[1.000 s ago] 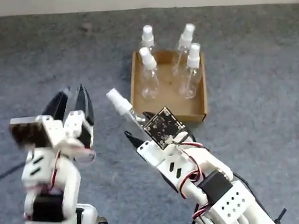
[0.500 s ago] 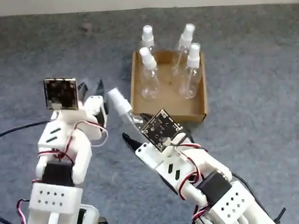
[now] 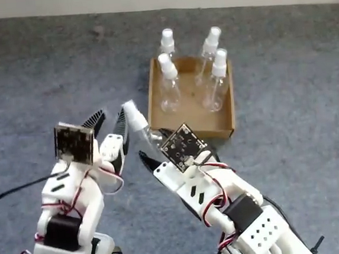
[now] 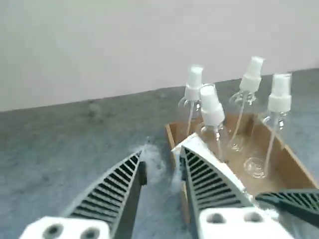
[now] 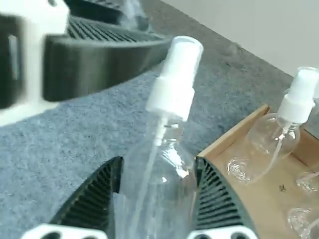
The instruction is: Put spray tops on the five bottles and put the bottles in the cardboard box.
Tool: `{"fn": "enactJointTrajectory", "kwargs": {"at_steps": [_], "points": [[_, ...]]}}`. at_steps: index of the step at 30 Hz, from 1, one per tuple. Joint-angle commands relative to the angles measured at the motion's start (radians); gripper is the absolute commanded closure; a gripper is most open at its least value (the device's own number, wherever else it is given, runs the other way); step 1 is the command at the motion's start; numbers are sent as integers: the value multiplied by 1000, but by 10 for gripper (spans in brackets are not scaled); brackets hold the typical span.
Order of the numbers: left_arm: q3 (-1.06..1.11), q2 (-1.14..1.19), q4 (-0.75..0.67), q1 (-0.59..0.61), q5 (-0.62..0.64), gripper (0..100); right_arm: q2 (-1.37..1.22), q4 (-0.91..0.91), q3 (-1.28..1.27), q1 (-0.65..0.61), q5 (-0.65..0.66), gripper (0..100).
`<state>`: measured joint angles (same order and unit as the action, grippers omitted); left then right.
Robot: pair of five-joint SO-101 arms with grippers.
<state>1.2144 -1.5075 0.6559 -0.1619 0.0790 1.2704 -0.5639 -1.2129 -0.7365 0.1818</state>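
The fifth bottle (image 5: pixel 164 144), spray top (image 5: pixel 174 74) fitted, is clamped in the right gripper (image 5: pixel 158 172) just outside the cardboard box's (image 3: pixel 223 129) near left corner. Four capped bottles (image 3: pixel 169 91) stand inside. The left gripper (image 4: pixel 162 157) is open beside the top. Remaining step: boxing this bottle.

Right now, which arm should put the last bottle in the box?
Right, probably. The right gripper grips the bottle beside the box; the left gripper is open, holding nothing.

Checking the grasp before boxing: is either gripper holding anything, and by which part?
The right gripper holds a bottle by its clear body, below the spray top. The left gripper holds nothing.
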Motion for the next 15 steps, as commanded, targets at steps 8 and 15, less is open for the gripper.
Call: {"fn": "enactJointTrajectory", "kwargs": {"at_steps": [8,15], "points": [[-1,-208,187,-73,-14,918,-104,160,143,143,2,995],[53,-136,161,-74,-106,821,-447,97,496,191,-103,995]]}}
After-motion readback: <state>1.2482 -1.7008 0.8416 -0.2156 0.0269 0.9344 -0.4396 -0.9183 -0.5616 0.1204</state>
